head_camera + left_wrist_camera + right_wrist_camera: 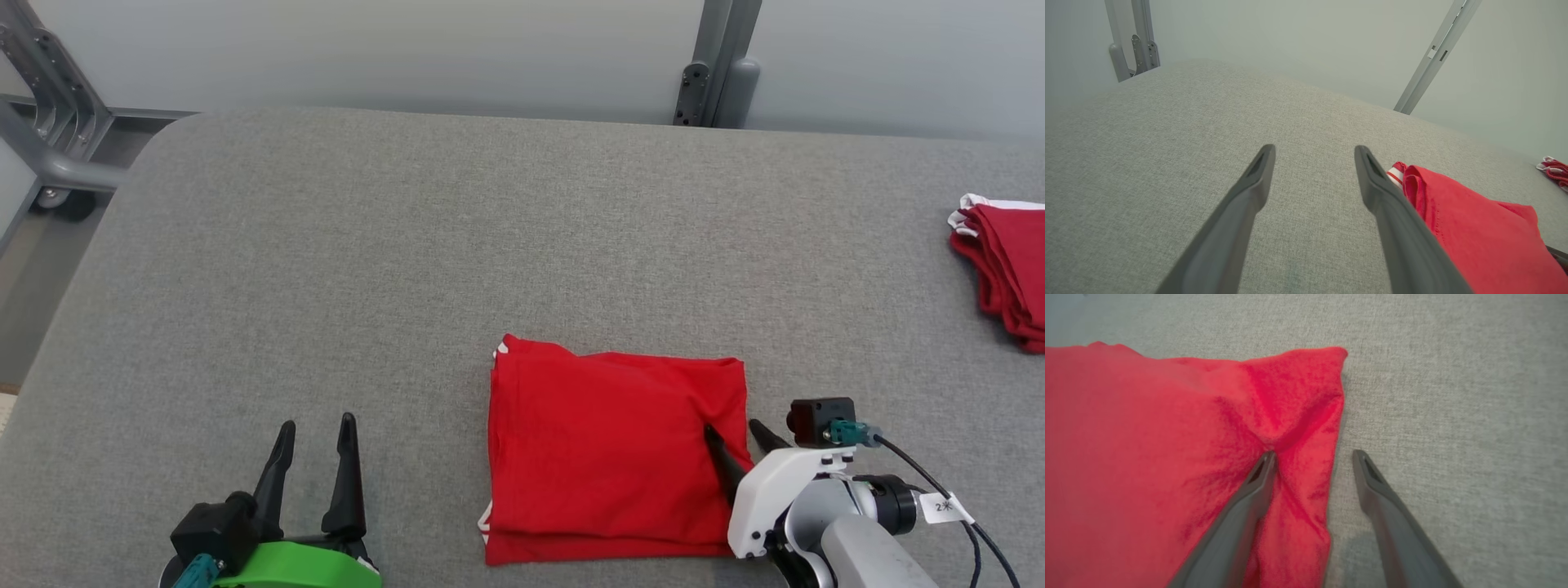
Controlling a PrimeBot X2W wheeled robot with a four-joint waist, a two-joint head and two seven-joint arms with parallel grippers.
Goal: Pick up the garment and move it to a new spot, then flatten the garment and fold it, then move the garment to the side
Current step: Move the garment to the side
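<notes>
Both jaws spread; one garment, one red pile.

the right gripper has its fingers spread: one tip presses a dimple into the red garment near its edge, the other lies over the grey surface just beside it.

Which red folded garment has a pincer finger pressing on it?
The flat red folded garment nearest the robot: the right pincer straddles its right edge. The other red stack lies apart, far right.
</notes>
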